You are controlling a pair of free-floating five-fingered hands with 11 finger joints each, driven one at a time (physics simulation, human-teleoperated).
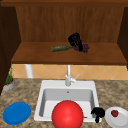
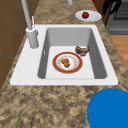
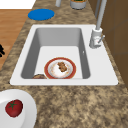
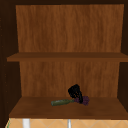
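My left hand [image 1: 74,39] is up at the lower cabinet shelf [image 1: 37,56], its fingers curled down onto a bunch of purple grapes beside a dark green bottle-shaped thing [image 1: 61,48] that lies on its side. The upper view shows the same hand [image 4: 74,92] over those grapes. My right hand [image 1: 98,112] hovers idle at the sink's front right corner, fingers relaxed, beside a white plate [image 1: 120,121] with a tomato [image 1: 114,113]. It shows at the edge of the right side view [image 3: 1,51].
In the sink [image 2: 100,62] lie a red-rimmed plate [image 2: 55,67] with food and a brown thing [image 2: 82,50]. A red round shape [image 1: 67,114] stands at the sink's front. A blue plate [image 1: 17,113] lies left, a potted plant [image 1: 9,82] farther back. The faucet [image 1: 68,77] rises behind the basin.
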